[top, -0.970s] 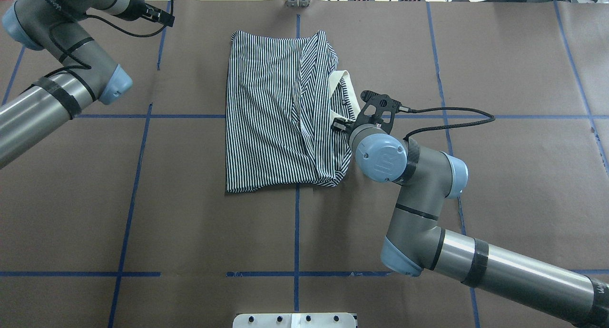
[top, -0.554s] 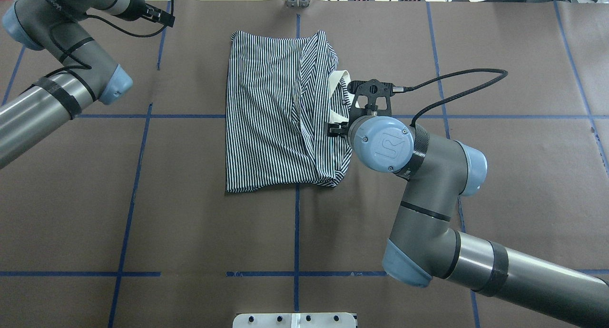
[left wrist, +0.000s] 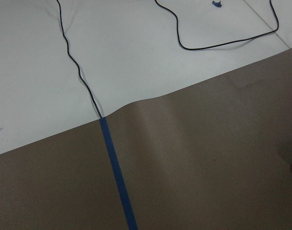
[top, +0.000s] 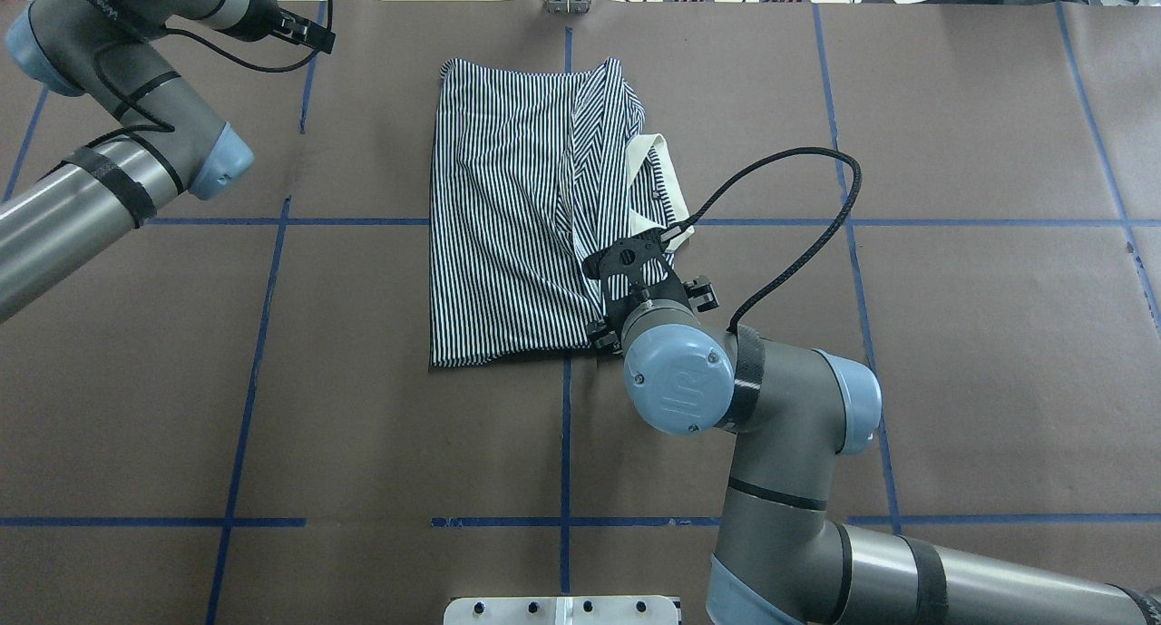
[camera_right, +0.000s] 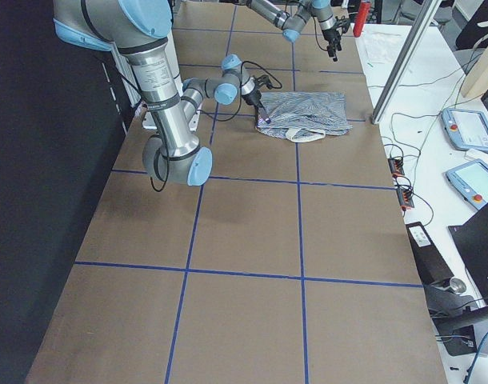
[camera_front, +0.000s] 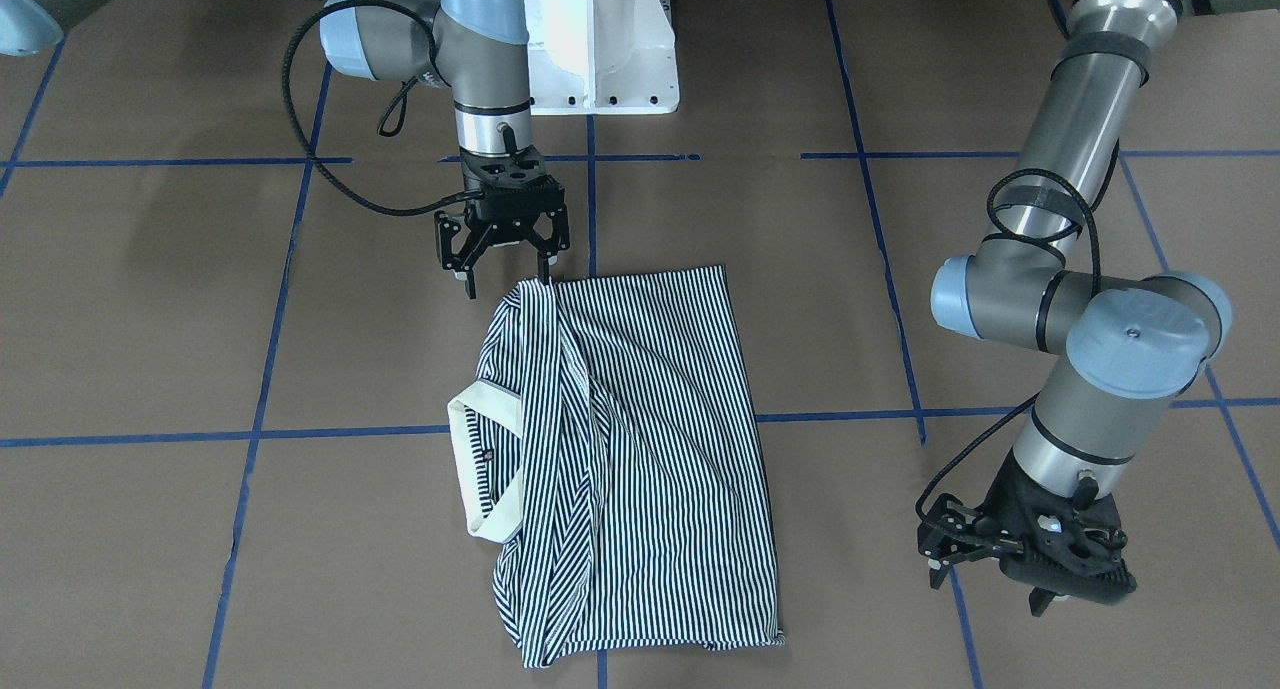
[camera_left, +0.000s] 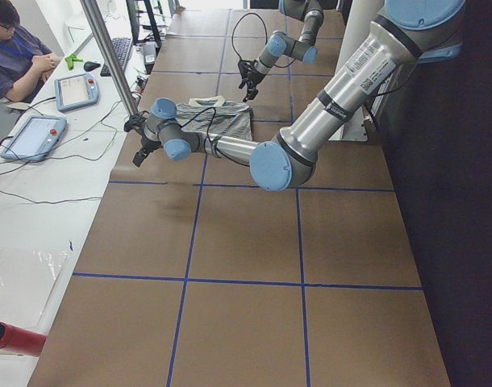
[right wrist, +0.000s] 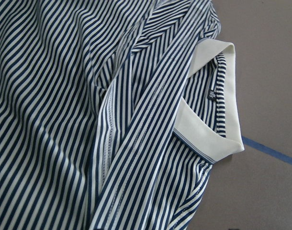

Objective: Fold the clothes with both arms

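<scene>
Lying folded at the middle of the table [camera_front: 150,319], the striped polo shirt [camera_front: 650,449] is pointing its cream collar [camera_front: 468,449] toward the robot's right. The right gripper [camera_front: 507,279] is hovering, jaws spread, at the shirt's corner nearest the white base [camera_front: 610,59]; the left gripper [camera_front: 988,587] is hanging likewise spread, well apart

Overhead and front views from opposite sides, shirt [top: 508,208] in both; wrist views close.

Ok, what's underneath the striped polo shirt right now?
The polo shirt lies on brown table paper. Two blue tape lines run in under its edges and come out the far sides. Anything else beneath is hidden by the folded fabric.
</scene>
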Controlling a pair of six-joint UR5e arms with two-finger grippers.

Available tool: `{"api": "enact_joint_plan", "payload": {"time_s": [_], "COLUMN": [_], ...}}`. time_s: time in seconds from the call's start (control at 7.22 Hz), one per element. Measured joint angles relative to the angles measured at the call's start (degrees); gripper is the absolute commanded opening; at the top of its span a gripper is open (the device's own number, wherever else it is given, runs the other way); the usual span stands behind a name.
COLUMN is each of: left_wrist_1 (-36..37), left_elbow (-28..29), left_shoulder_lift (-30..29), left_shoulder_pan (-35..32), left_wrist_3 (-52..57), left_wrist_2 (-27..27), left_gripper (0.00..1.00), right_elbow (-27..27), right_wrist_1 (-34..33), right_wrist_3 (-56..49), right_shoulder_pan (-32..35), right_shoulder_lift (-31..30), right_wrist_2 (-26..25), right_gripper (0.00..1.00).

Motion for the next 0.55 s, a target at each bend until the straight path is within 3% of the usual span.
{"api": "enact_joint_plan", "payload": {"time_s": [0.28, 0.55], "left_wrist_1": [0.00, 0.00], "left_elbow": [-0.05, -0.03], "left_shoulder_lift": [-0.03, -0.04], "left_shoulder_pan": [0.00, 0.00], "left_wrist_3": [-0.12, -0.15], "left_wrist_2": [-0.04, -0.05], "left_gripper": [1.00, 1.00], "right_elbow": [-1.19, -2.64], "right_wrist_1": [0.02, 0.08], "right_wrist_3": [-6.01, -6.89], "right_shoulder_pan": [-1.25, -1.69], "right_shoulder_lift": [0.94, 1.58], "right_wrist_2": [-1.44, -2.16], "right_gripper": [0.69, 0.67]}}
